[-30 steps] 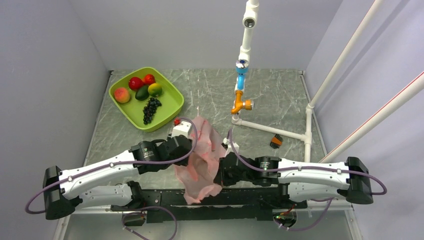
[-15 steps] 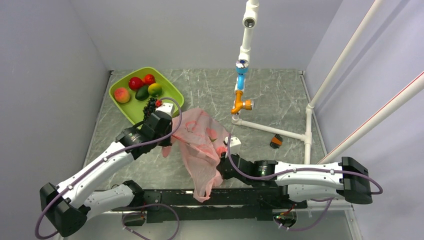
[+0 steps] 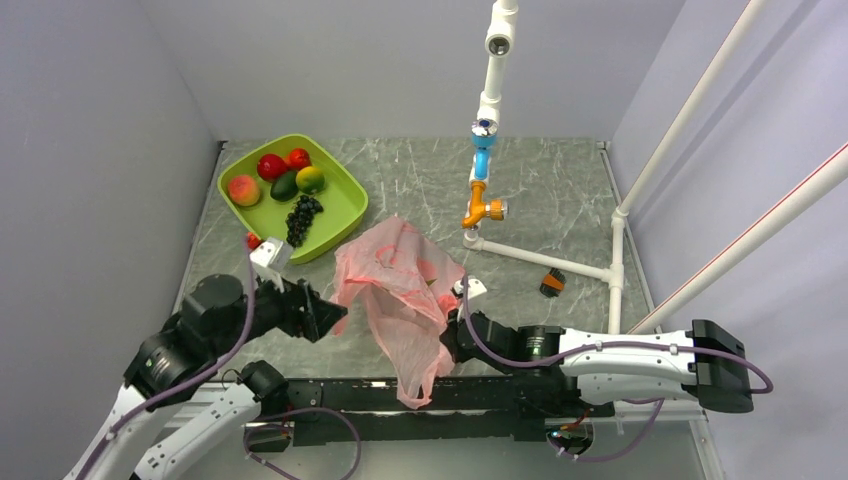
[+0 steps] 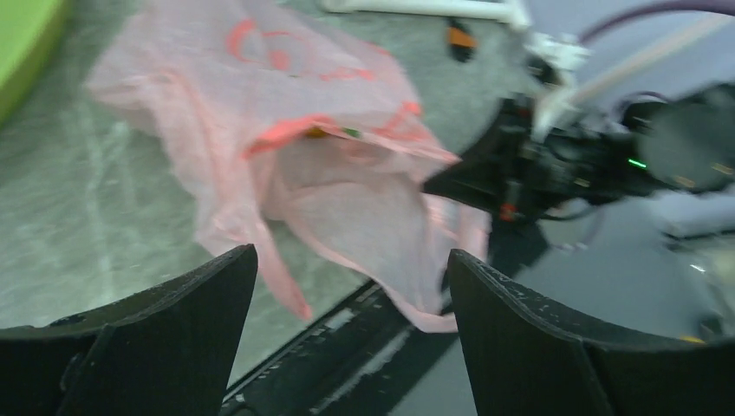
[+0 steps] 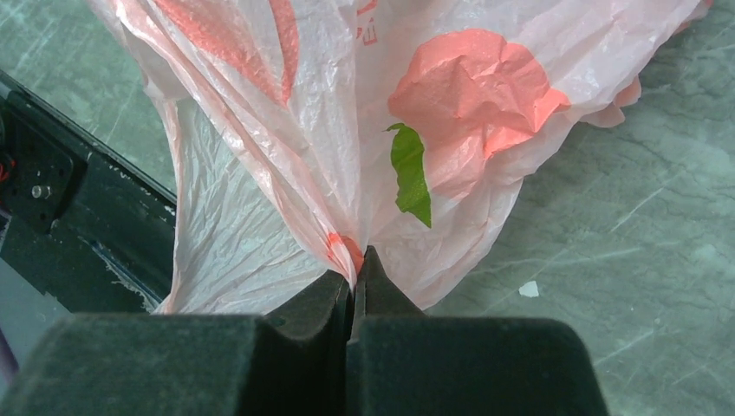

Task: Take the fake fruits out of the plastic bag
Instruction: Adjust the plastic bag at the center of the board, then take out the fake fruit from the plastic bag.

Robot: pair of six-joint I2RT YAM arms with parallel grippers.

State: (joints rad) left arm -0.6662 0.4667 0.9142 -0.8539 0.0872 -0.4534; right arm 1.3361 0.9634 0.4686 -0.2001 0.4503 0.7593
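On the desk: the plastic bag (image 3: 395,265) lay crumpled near the middle, its near end trailing over the front edge of the desk (image 3: 560,200)
Right fingers (image 5: 354,276): pressed fully together on a gathered fold of the bag's film, holding the bag by the side nearest the right arm
Left fingers (image 3: 328,314): spread wide with nothing between them, just left of the bag and apart from it, facing its opening in the left wrist view
Bag mouth: gaped toward the left fingers, with a pale hollow showing inside
Fake fruits: several showed plainly in the green tray; I judged any others to sit in the bulged far part of the bag (a small orange-and-green fleck at the mouth was too blurred to call print or fruit)
Green tray (image 3: 340,205): stood at the far left, close beside the bag, carrying a peach (image 3: 243,189), a dark grape bunch (image 3: 302,218) and a few other pieces
Done so far: as far as the views showed, several fruits out and in the green tray, with one side of the bag pinched and the mouth open
Left to do: any fruit still in the bag was yet to come out, so the left fingers would have to reach into the mouth
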